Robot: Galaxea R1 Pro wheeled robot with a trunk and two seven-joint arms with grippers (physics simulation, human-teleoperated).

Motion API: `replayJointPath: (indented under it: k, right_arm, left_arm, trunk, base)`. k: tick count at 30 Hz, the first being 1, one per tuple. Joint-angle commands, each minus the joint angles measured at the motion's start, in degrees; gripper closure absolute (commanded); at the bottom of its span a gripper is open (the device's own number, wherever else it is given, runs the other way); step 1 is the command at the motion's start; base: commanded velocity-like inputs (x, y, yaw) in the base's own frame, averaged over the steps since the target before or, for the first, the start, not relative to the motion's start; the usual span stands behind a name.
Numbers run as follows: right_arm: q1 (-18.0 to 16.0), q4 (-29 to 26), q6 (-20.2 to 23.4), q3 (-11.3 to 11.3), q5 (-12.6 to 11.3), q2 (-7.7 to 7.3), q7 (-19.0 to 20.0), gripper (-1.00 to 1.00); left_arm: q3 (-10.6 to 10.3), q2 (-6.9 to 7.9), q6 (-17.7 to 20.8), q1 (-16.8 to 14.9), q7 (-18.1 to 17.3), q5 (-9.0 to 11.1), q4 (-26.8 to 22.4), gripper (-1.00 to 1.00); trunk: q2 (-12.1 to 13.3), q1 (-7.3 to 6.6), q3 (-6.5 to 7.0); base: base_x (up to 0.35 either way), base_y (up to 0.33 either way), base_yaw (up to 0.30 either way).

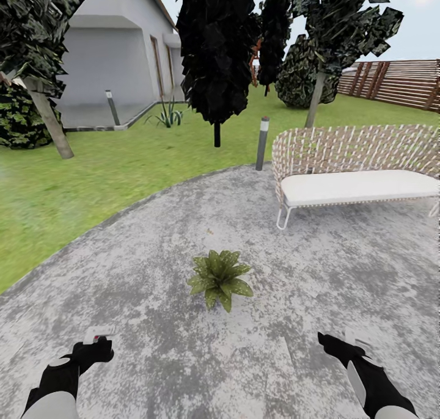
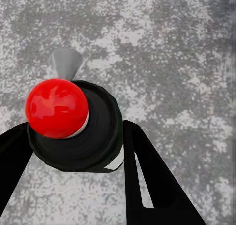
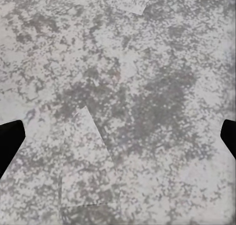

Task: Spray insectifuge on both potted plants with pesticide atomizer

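Note:
A potted plant (image 1: 219,277), a low rosette of broad green leaves, stands on the paved patio (image 1: 153,297) ahead of me, roughly midway between my arms. My left gripper (image 1: 96,346) is low on the left, shut on the pesticide atomizer (image 1: 99,332). In the left wrist view the atomizer (image 2: 83,136) is a dark round body with a red ball on top and a grey nozzle, pinched between the black fingers (image 2: 147,171). My right gripper (image 1: 333,344) hangs low on the right and is open; its fingertips stand far apart over bare paving in the right wrist view (image 3: 120,131).
A white wicker bench (image 1: 357,181) stands at the right on the patio. A bollard lamp (image 1: 263,143) marks the patio's far edge. Beyond are lawn (image 1: 91,174), dark trees (image 1: 217,52), a grey house (image 1: 116,52) and a slat fence (image 1: 403,83).

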Motion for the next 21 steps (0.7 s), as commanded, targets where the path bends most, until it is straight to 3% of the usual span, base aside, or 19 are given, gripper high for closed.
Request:
replayJointPath:
  k: [1,6,21]
  right_arm:
    - [-0.1,-0.1,0.2,-0.5,0.6,0.06,0.5,-1.00]
    - [-0.1,-0.1,0.1,-0.5,0.8,0.00,0.5,-1.00]
    - [-0.1,-0.2,0.0,-0.5,0.6,0.18,0.5,-1.00]
  left_arm:
    - [0.4,-0.06,-0.1,-0.1,-0.4,-0.4,-0.1,1.00]
    - [0.4,-0.06,-0.1,-0.1,-0.4,-0.4,-0.1,1.00]
    - [0.4,-0.15,-0.1,-0.1,-0.5,-0.4,-0.1,1.00]
  trunk:
    - [0.0,-0.01,-0.02]
    - [0.0,-0.01,0.02]
    - [-6.0,3.29,-1.97]
  base:
    - [0.000,0.003,-0.070]
    - [0.000,0.001,-0.022]
    - [0.000,0.000,-0.001]
